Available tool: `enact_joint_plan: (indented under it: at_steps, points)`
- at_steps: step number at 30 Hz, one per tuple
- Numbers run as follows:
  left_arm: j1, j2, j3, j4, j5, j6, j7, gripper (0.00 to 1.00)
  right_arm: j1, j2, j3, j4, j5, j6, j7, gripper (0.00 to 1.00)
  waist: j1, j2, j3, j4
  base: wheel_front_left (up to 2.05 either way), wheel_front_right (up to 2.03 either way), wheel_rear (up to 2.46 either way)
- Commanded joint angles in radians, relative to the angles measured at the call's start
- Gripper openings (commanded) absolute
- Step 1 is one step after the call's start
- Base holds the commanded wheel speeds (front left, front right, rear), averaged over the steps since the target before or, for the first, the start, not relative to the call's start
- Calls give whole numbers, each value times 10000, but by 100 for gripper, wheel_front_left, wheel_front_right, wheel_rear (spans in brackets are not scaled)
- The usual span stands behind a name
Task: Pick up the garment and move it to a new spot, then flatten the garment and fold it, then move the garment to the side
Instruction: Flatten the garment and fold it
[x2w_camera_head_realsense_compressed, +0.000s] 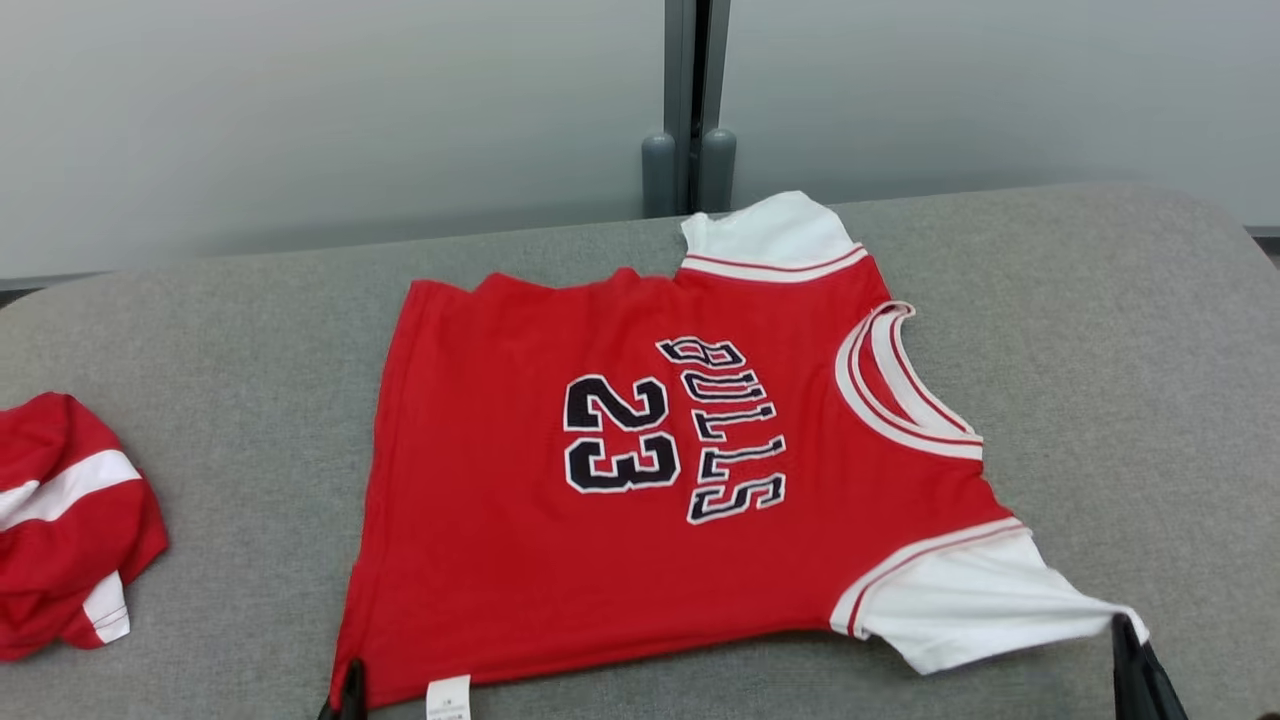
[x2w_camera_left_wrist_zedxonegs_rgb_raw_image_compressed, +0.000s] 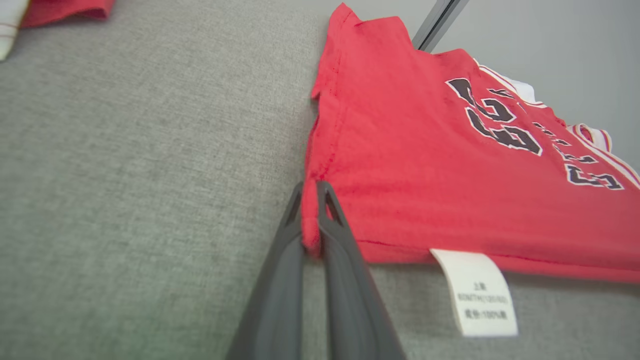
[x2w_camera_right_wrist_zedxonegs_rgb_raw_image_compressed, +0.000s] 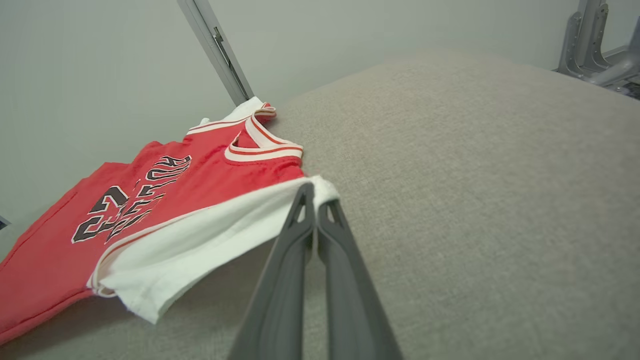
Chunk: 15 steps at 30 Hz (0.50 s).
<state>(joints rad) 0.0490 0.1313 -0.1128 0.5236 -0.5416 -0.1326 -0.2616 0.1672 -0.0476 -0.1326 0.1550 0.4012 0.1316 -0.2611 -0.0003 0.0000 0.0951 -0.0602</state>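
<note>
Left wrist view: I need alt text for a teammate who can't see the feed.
The left hand is shut on the hem corner of a red jersey lying on a grey fabric surface. A white care label sticks out from the hem beside the hand, and black lettering shows further along the jersey.

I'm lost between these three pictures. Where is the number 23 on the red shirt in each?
Head view: number 23, centre of picture, on the jersey.
Left wrist view: number 23, upper right.
Right wrist view: number 23, lower left.
Shared landmark: the white-trimmed neckline, just past the lettering.
</note>
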Motion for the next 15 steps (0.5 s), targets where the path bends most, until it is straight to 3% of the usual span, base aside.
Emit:
enact_joint_plan:
  at_steps: [1,8,15]
  points:
    - [274,16,-17,-123,112,35,-44,0,448,-56,-149,-98,10,-17,-57,0,3,0,-214,-26,0,0,0]
    - [780,-195,-44,-643,341,35,-46,0,1310,-57,-643,-513,344,-17,-57,0,3,0,-484,65,0,0,0]
    - [-30,-206,-418,-1139,353,34,-45,0,35,-52,-210,-551,383,-12,-56,0,3,0,-75,135,0,0,0]
